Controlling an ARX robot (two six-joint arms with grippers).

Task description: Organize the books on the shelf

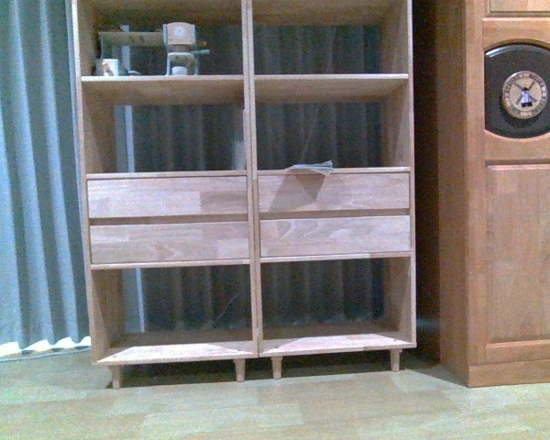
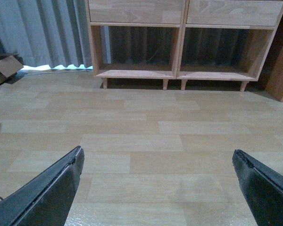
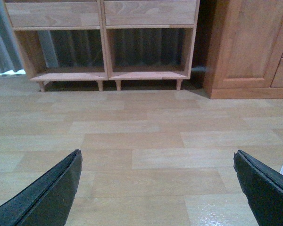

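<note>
Our left claw (image 2: 156,152) and right claw (image 3: 157,153) hang spread and empty over the floor (image 2: 146,117), well short of the shelf (image 1: 249,128), we judge because no book is picked yet; one thin grey thing (image 1: 310,168), perhaps a book, lies flat above its right drawers (image 1: 335,194).

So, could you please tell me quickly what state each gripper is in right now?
Left gripper: open, holding nothing.
Right gripper: open, holding nothing.
</note>
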